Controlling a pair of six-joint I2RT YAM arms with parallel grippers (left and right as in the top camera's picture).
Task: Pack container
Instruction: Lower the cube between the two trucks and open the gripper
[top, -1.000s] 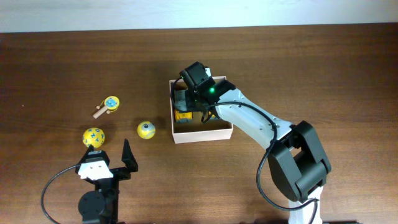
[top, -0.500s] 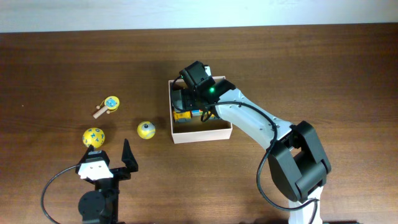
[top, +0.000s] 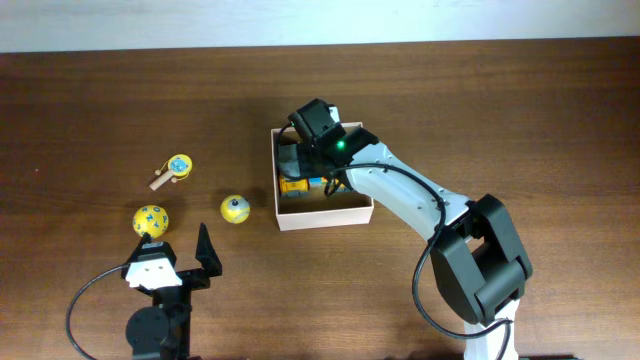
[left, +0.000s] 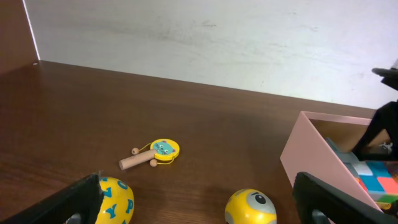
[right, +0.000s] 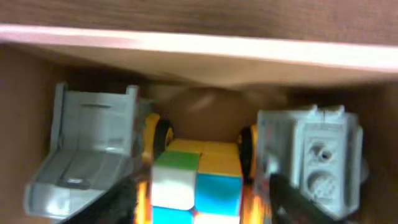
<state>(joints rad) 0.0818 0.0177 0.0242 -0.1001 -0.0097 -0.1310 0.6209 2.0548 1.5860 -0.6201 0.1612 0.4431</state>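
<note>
The container (top: 325, 217) is a shallow square box with whitish walls, at the table's middle. My right gripper (top: 303, 177) reaches down into its left half. In the right wrist view the gripper (right: 202, 200) is open. Its dark fingers stand either side of a multicoloured cube (right: 196, 180), with small gaps showing. The cube sits on a yellow toy with dark wheels, and this view is blurred. Grey plastic toys (right: 93, 162) flank the cube inside the container wall (right: 199, 46). My left gripper (top: 176, 252) is open near the front left edge, holding nothing.
Left of the container lie a yellow ball with an eye (top: 234, 209), a yellow ball with blue letters (top: 151, 220) and a small yellow paddle toy (top: 175, 168). The left wrist view shows both balls between my open fingers (left: 74, 199), and the container's wall (left: 311, 155) at right.
The right gripper stays inside the container with hardly any shift. The left arm and the loose toys have not moved.
</note>
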